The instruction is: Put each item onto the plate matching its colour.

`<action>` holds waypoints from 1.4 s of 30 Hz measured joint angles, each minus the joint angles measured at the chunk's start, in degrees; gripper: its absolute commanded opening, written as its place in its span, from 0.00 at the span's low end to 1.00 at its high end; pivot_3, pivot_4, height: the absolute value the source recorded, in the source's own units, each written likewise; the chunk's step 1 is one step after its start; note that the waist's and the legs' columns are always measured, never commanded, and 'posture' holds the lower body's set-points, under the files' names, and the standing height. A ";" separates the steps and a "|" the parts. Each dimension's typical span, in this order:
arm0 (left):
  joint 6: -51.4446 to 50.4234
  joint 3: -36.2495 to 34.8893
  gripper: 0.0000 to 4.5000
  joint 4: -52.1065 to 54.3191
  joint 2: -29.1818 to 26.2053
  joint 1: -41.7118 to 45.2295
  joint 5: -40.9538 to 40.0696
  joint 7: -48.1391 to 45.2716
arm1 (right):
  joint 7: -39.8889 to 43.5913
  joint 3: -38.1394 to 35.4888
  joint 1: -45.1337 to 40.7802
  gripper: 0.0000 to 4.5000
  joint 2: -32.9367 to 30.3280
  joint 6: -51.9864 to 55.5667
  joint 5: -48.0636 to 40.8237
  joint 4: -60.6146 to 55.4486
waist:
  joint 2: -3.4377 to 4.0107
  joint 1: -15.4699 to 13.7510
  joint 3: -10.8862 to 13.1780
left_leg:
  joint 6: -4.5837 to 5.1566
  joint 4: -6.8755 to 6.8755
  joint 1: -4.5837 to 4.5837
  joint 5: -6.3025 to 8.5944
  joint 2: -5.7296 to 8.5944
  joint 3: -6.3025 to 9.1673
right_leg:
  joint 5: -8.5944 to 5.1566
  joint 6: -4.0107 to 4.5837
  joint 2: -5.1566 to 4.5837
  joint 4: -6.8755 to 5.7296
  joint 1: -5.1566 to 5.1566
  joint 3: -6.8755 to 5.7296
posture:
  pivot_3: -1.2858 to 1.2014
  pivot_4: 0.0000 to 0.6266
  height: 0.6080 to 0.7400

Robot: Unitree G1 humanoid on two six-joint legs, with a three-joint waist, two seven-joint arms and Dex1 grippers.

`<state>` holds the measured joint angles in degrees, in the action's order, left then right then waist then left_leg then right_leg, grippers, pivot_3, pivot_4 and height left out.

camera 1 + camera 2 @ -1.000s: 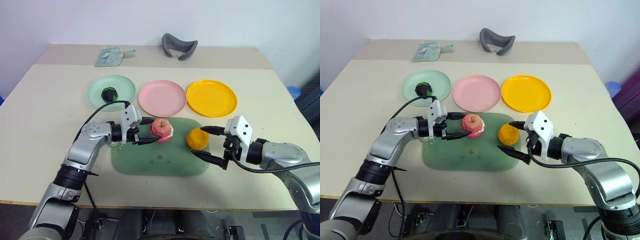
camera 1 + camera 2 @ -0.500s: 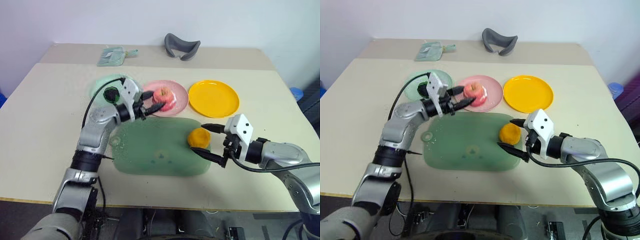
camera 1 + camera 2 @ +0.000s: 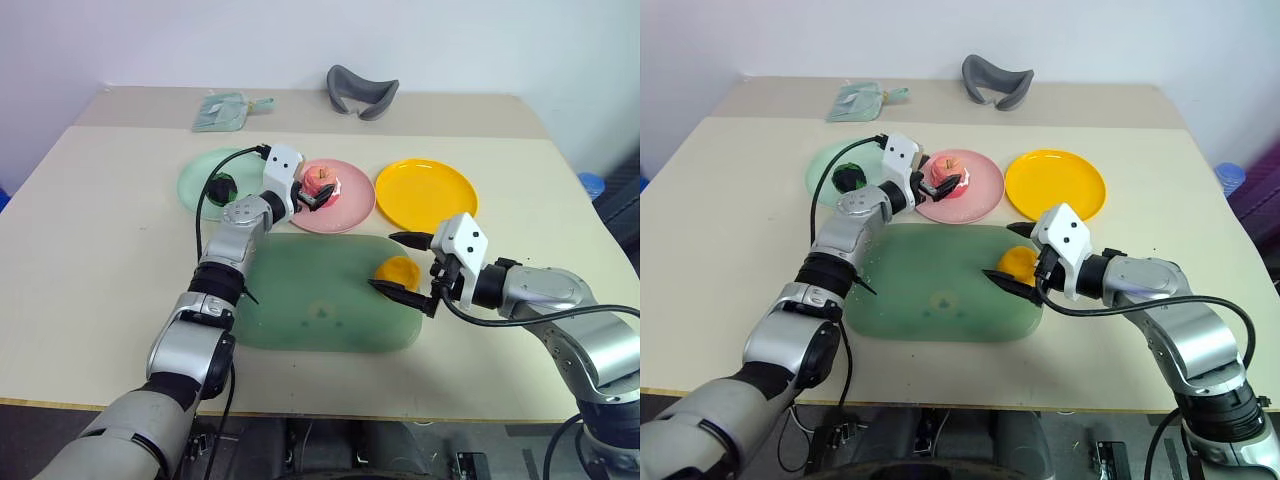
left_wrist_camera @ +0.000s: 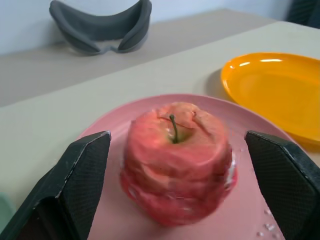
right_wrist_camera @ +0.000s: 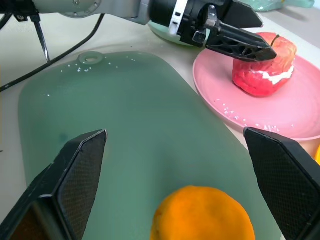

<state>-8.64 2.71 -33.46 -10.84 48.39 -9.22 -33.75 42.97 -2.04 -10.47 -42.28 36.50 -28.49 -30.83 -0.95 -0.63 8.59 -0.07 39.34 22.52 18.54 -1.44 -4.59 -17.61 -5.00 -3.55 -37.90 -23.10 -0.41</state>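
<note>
A beige table [image 3: 90, 230] carried three round shallow plastic plates in a row along its far half: a mint green plate [image 3: 197, 180] at the left, a pink plate [image 3: 352, 208] in the middle and a yellow-orange plate [image 3: 425, 194] at the right. A dark green-black round lump [image 3: 219, 186] lay on the mint green plate. A pink-red toy apple [image 4: 177, 160] stood upright, stem up, on the pink plate. The left gripper [image 3: 318, 191] pointed rightward over the pink plate, its two black fingers [image 4: 75, 187] spread wide on either side of the apple and apart from it, gripping nothing. Nearer than the plates lay a large dark green rounded-rectangle tray [image 3: 300, 310], sprinkled with small pale specks. An orange toy fruit [image 5: 202, 216] rested on the tray's right part, just near of the yellow-orange plate and not on it. The right gripper [image 3: 401, 264] pointed leftward at this fruit, its black fingers spread wide with one on the far side and one on the near side of it; whether they touched it cannot be told. At the table's far edge sat a grey curved object [image 3: 358, 92] and, to its left, a pale green cloth [image 3: 225, 111].
</note>
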 measured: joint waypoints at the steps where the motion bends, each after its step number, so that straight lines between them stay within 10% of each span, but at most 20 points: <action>1: -1.20 0.00 0.99 3.88 -0.88 -1.87 -1.64 -3.09 | -0.09 -0.79 0.93 1.00 -0.07 -0.02 0.04 0.00 | 0.00 0.01 0.00 | 0.00 0.00 0.00 0.00 0.00 0.00 | 0.00 0.00 -0.01 -0.01 0.00 0.03 | 0.52 0.24 1.00; 18: -3.39 -0.27 0.99 36.20 -22.27 -25.90 -15.11 -35.63 | 0.24 4.04 0.56 1.00 2.31 -6.44 7.09 12.86 | 0.05 -0.09 0.00 | 0.00 0.15 -0.09 -0.01 -0.04 0.01 | -0.01 0.02 -0.01 -0.10 0.11 0.06 | 0.52 0.24 1.00; 24: -4.83 -0.01 0.99 41.22 -21.77 -27.56 -16.27 -34.10 | 3.21 5.74 0.75 1.00 2.61 -8.96 8.22 17.88 | 0.05 0.01 0.00 | 0.14 0.27 -0.09 0.08 -0.05 0.05 | -0.01 0.02 -0.01 -0.09 0.21 0.05 | 0.52 0.24 1.00; 29: -4.12 1.14 1.00 41.37 -20.53 -30.03 -15.01 -32.22 | 2.98 5.52 0.41 0.68 4.47 -10.82 8.80 20.03 | 0.06 0.29 0.00 | 0.13 0.25 -0.10 0.08 -0.08 0.04 | -0.01 0.02 0.02 -0.10 0.19 0.05 | 0.52 0.24 1.00; 42: -4.00 1.36 1.00 40.78 -14.81 -29.58 -10.53 -19.19 | -3.48 1.40 -12.34 0.67 11.53 -14.17 9.67 30.72 | 0.09 0.62 0.02 | 0.12 0.28 -0.10 0.07 -0.08 0.03 | 0.00 0.01 0.01 -0.14 0.18 0.05 | 0.52 0.24 1.00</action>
<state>-12.64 4.07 7.33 -25.65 18.81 -19.76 -52.94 39.49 -0.64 -22.80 -30.75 22.33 -18.82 -0.11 -0.86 -0.01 8.61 0.05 39.62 22.42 18.61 -1.52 -4.55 -17.62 -4.99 -3.55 -38.05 -22.92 -0.35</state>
